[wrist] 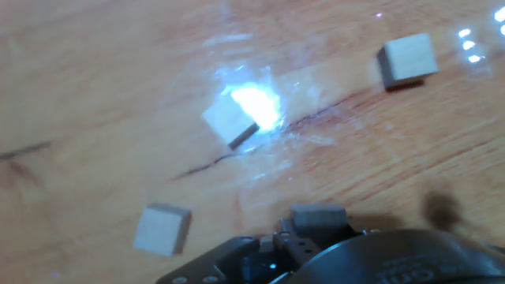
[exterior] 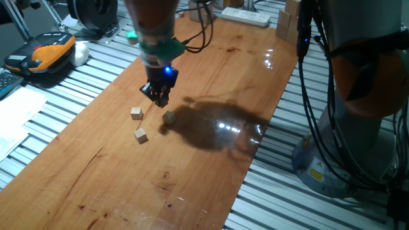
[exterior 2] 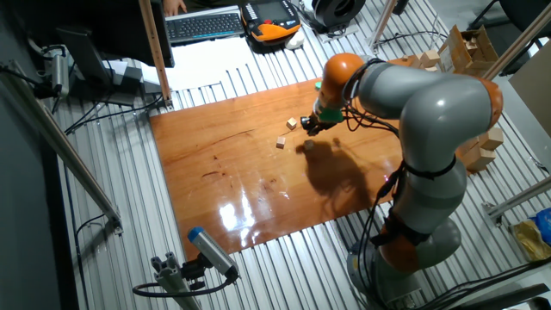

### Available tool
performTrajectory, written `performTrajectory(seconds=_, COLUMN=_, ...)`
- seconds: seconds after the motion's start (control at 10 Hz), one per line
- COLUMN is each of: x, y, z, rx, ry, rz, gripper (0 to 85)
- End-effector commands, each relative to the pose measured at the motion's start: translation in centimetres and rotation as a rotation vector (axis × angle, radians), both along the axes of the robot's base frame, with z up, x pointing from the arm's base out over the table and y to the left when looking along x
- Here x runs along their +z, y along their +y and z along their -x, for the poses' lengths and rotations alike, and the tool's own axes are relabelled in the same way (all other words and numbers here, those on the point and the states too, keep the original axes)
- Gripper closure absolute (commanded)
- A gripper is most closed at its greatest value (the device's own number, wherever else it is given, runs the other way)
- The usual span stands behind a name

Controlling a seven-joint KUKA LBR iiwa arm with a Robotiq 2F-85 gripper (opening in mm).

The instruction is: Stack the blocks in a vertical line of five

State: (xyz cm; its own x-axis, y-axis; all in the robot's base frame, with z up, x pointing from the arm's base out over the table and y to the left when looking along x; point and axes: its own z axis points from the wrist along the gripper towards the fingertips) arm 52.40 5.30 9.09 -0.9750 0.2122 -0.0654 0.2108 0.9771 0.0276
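Three small pale wood blocks lie apart on the wooden table (exterior: 211,76): one on the left (exterior: 136,113), one nearer the front (exterior: 141,135), and one to the right (exterior: 169,117). My gripper (exterior: 160,97) hangs just above the table, behind and between the left and right blocks. Its dark fingers are a little apart, with a small block held between them. The hand view shows the same three blocks (wrist: 230,121), (wrist: 407,59), (wrist: 162,229), none stacked. In the other fixed view my gripper (exterior 2: 308,127) is beside the blocks (exterior 2: 281,143). The only other small block in view is the one in my gripper.
A white power strip (exterior: 246,16) lies at the table's far end. Larger pale wooden blocks (exterior: 289,22) stand at the far right corner. An orange and black device (exterior: 48,51) and papers (exterior: 16,115) sit left of the table. The arm's base (exterior: 358,96) stands on the right.
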Motion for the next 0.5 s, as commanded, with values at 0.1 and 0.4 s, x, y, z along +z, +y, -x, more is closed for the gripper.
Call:
performTrajectory(seconds=0.1, x=-0.34, y=0.08, z=0.15, rx=0.229, ry=0.008, rz=0.015, gripper=85.0)
performTrajectory(seconds=0.4, x=-1.02, y=0.64, z=0.6, rx=0.286, ry=0.016, rz=0.036, gripper=85.0)
